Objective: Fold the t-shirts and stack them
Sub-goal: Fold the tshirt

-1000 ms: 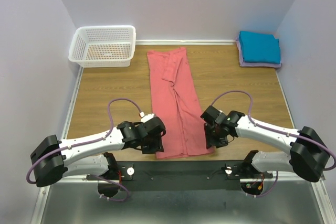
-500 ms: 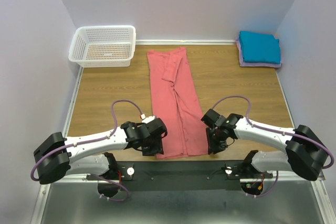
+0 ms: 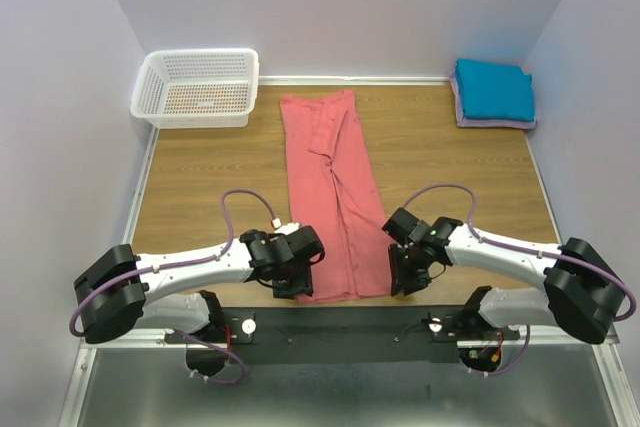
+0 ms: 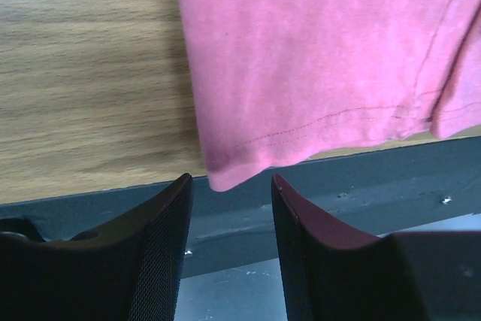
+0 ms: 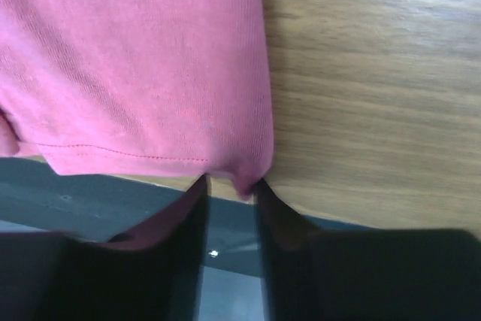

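Here's your salmon-pink t-shirt (image 3: 335, 197) — folded into a long strip on the table (image 3: 200, 187), its long axis running from 12 o'clock down to 6 o'clock, near hem right at the table's front edge. Both arms sit at that hem, one per corner, equally close.

Your left gripper (image 3: 296, 285) has its jaws about half open. In its wrist view the hem's left corner pokes down just into the mouth between the fingertips, touching neither.

Your right gripper (image 3: 400, 284) is drawn in much narrower. The right corner of the hem dips into the slot between the fingers and brushes one of them, but a sliver of gap shows — I can't tell whether it truly bites the cloth.

So the fold turns on this: the rest of the shirt lies toward 12 o'clock from both grippers, and the hem would have to travel straight along that axis, both corners level.

The teal-blue t-shirt (image 3: 493, 90) sits folded on the pale lavender t-shirt (image 3: 462, 117) at 1 o'clock, well apart.
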Action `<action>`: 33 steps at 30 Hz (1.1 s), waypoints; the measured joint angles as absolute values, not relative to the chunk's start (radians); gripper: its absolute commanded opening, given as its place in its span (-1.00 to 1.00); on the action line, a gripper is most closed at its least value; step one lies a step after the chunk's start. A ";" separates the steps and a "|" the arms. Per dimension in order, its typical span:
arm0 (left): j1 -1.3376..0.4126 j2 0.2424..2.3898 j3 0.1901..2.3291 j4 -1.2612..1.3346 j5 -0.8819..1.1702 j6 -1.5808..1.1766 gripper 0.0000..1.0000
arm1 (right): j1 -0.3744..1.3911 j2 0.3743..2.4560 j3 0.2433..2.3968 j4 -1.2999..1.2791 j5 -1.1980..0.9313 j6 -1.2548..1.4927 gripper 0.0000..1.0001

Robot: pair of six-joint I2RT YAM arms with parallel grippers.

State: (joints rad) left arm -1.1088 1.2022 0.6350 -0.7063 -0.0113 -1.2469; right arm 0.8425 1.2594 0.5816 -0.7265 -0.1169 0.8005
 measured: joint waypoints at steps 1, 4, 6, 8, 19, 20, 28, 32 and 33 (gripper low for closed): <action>-1.109 1.203 0.638 -0.707 -0.011 -1.247 0.08 | 0.843 1.256 0.585 -0.734 -0.113 0.805 -0.04; -1.110 1.203 0.645 -0.710 -0.012 -1.247 0.08 | 0.843 1.247 0.593 -0.757 -0.080 0.812 -0.03; -1.110 1.203 0.645 -0.712 -0.012 -1.248 0.08 | 0.842 1.246 0.604 -0.768 -0.049 0.815 -0.03; -1.110 1.203 0.645 -0.716 -0.012 -1.248 0.08 | 0.842 1.246 0.617 -0.776 -0.028 0.817 -0.04; -1.110 1.203 0.645 -0.729 -0.015 -1.247 0.08 | 0.842 1.277 0.631 -0.776 0.034 0.819 -0.14; -1.110 1.205 0.646 -0.731 -0.015 -1.247 0.08 | 0.842 1.278 0.631 -0.775 0.033 0.819 -0.19; -1.110 1.225 0.668 -0.745 -0.027 -1.241 0.07 | 0.842 1.300 0.629 -0.744 0.009 0.819 -0.38; -1.110 1.225 0.668 -0.750 -0.028 -1.241 0.07 | 0.842 1.302 0.624 -0.724 -0.020 0.819 -0.81; -1.110 1.225 0.668 -0.750 -0.028 -1.241 0.07 | 0.842 1.303 0.623 -0.719 -0.026 0.820 -0.90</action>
